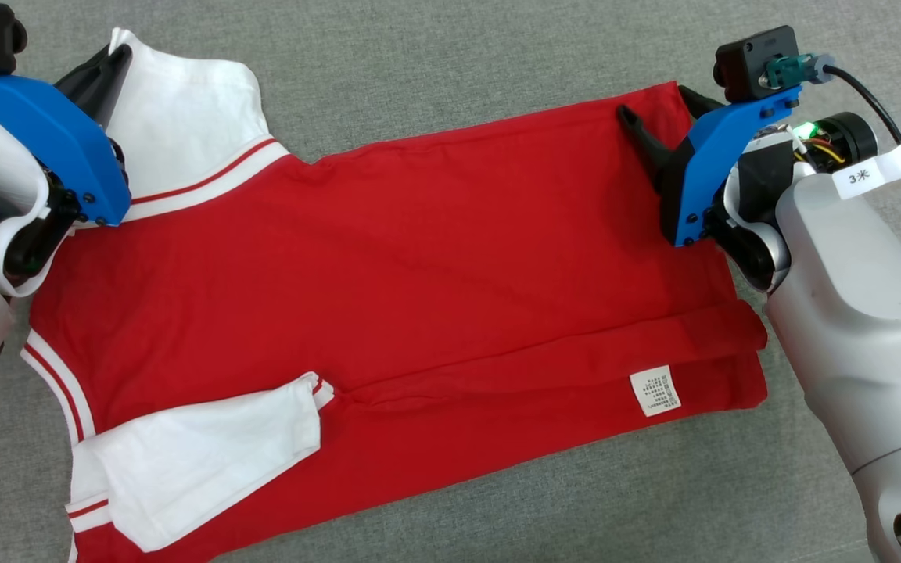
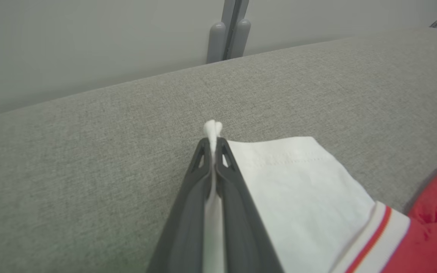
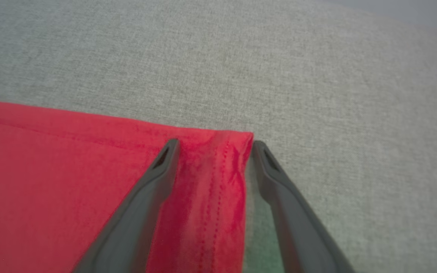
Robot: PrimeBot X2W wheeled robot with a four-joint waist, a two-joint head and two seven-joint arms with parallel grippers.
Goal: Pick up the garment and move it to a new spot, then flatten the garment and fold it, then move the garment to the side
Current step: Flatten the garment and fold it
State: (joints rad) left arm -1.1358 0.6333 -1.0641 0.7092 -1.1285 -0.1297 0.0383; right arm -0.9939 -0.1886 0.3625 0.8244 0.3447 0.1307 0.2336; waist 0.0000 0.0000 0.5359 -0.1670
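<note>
The garment (image 1: 388, 274) is a red T-shirt with white sleeves and red-and-white trim, spread flat on grey fabric with its near long edge folded over. My left gripper (image 1: 118, 59) is shut on the tip of the far white sleeve (image 2: 298, 189); a pinch of white cloth pokes out past the fingertips (image 2: 212, 146). My right gripper (image 3: 214, 146) stands open at the garment's far hem corner (image 3: 222, 151), one finger on the red cloth and the other just beyond its edge on the grey surface.
Grey woven fabric (image 1: 450, 70) covers the whole work surface. A pale wall with a grey post (image 2: 228, 34) rises behind its far edge. A white care label (image 1: 655, 391) lies on the folded near edge. The near white sleeve (image 1: 200, 446) lies folded onto the shirt.
</note>
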